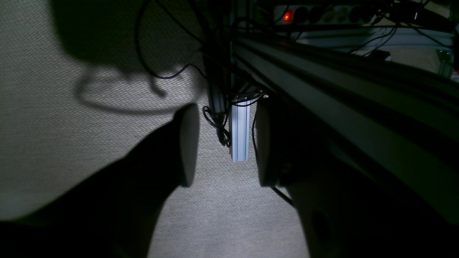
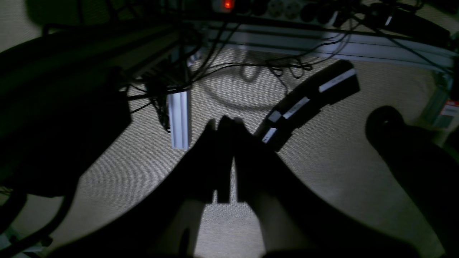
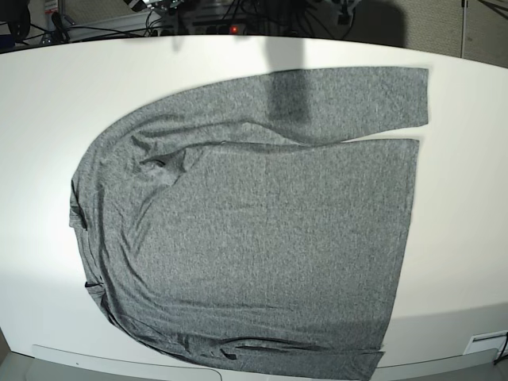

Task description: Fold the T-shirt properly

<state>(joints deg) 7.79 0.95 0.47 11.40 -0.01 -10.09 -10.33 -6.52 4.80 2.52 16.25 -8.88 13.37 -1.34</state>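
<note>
The T-shirt is a heather-grey long-sleeved knit lying flat on the white table in the base view. Its neck points left, one sleeve lies folded along the top edge and the other along the bottom. Neither arm shows in that view. In the left wrist view my left gripper is open, with nothing between its fingers and carpet behind them. In the right wrist view my right gripper is shut on nothing, its fingers pressed together over carpet. No cloth appears in either wrist view.
Both wrist views look at grey carpet beside an aluminium frame rail and a short profile post. Loose cables hang there. A power strip with a red light and a black labelled bar lie beyond.
</note>
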